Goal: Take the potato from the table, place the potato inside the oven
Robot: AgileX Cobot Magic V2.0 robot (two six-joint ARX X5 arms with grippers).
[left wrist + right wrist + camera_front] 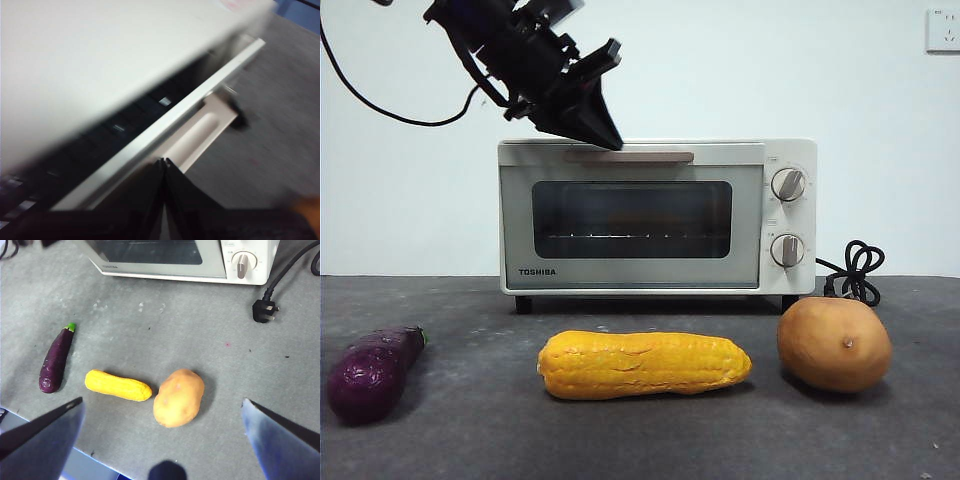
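Front view. Toshiba toaster oven point(657, 217) stands at the back of the dark grey table point(480, 420), door slightly open, wire rack visible through the glass, two silver knobs on its right side. Black cord point(853, 270) coiled just right of it. Left gripper point(600, 128) enters from the upper left, dark, tilted, its jaws pressed together, tip near the middle of the door handle point(628, 156). In front, left to right: purple eggplant point(372, 372), yellow corn cob point(644, 364), tan potato point(834, 343), all lying apart.
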